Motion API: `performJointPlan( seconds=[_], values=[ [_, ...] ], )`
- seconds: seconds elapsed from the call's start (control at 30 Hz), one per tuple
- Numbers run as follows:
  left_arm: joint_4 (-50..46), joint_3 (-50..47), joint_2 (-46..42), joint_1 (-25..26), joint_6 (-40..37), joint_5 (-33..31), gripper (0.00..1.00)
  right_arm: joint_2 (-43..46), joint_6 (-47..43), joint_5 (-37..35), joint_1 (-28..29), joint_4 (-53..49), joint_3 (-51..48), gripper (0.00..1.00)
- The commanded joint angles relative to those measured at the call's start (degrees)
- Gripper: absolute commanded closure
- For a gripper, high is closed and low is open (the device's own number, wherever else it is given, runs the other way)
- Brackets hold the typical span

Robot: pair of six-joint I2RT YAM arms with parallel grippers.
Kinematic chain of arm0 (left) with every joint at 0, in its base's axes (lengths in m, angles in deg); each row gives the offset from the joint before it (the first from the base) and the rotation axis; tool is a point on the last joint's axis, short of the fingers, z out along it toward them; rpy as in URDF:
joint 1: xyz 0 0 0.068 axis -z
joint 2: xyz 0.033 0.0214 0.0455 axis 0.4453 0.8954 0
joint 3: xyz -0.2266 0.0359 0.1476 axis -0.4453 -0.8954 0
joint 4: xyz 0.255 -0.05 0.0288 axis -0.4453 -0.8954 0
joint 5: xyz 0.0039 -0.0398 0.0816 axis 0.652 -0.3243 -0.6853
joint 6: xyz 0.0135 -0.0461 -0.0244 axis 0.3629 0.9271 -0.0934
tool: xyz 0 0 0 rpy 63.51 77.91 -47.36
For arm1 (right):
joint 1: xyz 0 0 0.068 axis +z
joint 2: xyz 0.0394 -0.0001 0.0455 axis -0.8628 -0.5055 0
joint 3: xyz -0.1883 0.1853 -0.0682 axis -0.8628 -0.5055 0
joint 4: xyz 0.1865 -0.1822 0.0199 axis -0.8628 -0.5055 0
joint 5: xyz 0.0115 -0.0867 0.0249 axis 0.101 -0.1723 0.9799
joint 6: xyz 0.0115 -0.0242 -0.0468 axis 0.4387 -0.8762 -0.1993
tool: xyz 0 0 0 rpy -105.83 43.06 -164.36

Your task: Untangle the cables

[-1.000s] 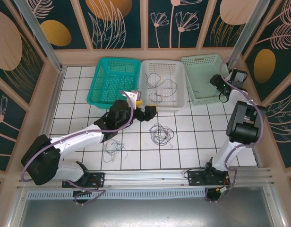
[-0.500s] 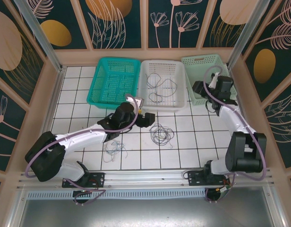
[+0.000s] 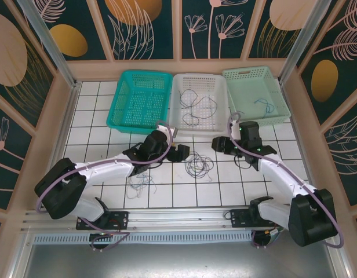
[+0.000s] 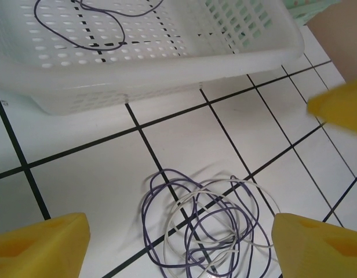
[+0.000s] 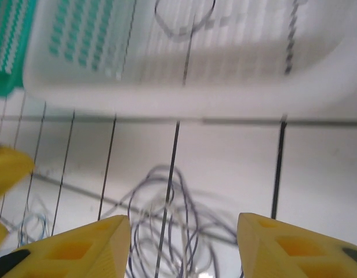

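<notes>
The tangle of cables (image 3: 199, 165) lies on the table (image 3: 254, 188) near its middle, just in front of the white basket (image 3: 201, 131), with dark purple-blue and pale strands looped through one another. The left gripper (image 3: 181, 152) hangs just beside it on the left, its fingers spread wide with nothing between them. The right gripper (image 3: 218, 143) faces it from the other side, fingers apart and likewise empty.

The chief risk, I judge, is the two grippers meeting over one small heap, where their fingertips could knock together (a yellow tip of the other arm shows in each wrist view). A pinch through the middle would likely catch several strands and lift the whole knot rather than free one. Wire this thin may also slip from the fingers or snag on the basket's rim.
</notes>
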Motion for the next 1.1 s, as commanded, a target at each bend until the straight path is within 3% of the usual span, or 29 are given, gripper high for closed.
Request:
performJointPlan(
  seconds=[0.0, 0.17, 0.43, 0.6, 0.73, 1.07],
  values=[
    [2.0, -1.9, -2.8, 0.2, 2.4, -4.2, 0.12, -1.0, 0.8, 2.0, 2.2, -1.9, -1.2, 0.49],
    [4.7, -5.8, -7.4, 0.2, 5.0, -9.6, 0.02, -4.4, 0.9, 2.3, 4.0, -1.9, -1.1, 0.53],
    [5.9, -9.1, -13.0, 0.2, 5.8, -14.0, 0.02, -10.6, -0.1, 2.4, 7.4, -1.2, 0.0, 0.59],
    [5.1, -9.2, -13.4, 0.2, 6.4, -14.1, 0.01, -10.6, 0.7, -0.2, 7.4, 0.2, -0.9, 0.77],
    [5.0, -9.4, -13.7, 0.2, 6.4, -14.3, 0.01, -6.2, 0.9, -2.4, 7.8, -0.5, 0.1, 1.0],
    [7.0, -8.0, -12.2, 0.2, 5.1, -10.8, 0.02, 7.4, -3.7, -5.1, 12.5, -8.7, 10.9, 1.0]
  ],
)
